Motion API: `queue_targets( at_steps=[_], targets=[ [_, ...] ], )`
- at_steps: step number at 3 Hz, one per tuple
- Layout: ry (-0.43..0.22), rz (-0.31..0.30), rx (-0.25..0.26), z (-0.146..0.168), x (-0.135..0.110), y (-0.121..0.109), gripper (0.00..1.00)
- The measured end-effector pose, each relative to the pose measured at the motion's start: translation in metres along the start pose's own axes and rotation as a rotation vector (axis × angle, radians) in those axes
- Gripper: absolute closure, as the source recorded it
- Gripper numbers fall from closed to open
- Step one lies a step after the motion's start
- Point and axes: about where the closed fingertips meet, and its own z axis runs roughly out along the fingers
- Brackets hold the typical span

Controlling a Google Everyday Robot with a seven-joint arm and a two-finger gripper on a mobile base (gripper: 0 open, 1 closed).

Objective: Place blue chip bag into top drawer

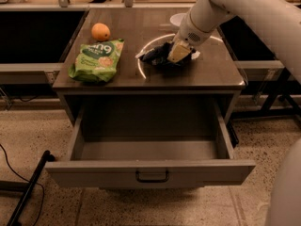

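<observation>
The blue chip bag (157,55) lies crumpled on the right half of the table top (141,76), inside a bright ring of light. My gripper (178,52) is down on the bag's right part and hides that side of it. The white arm reaches in from the upper right. The top drawer (150,150) is pulled wide open below the table top. Its inside shows nothing but bare grey floor, and its dark pull handle (152,175) faces the camera.
A bright green snack bag (98,59) lies on the left of the table with an orange (100,32) behind it. A white bowl (178,19) stands at the back, behind the arm. A black cable and a bar (26,192) lie on the floor at the left.
</observation>
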Motion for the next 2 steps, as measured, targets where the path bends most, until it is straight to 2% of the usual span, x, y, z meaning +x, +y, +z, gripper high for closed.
queue_targets(
  at_steps=[1, 2],
  targets=[
    [-0.1, -0.007, -0.025, -0.016, -0.003, 0.012, 0.76],
    [-0.262, -0.014, -0.075, -0.051, -0.004, 0.037, 0.98]
  ],
)
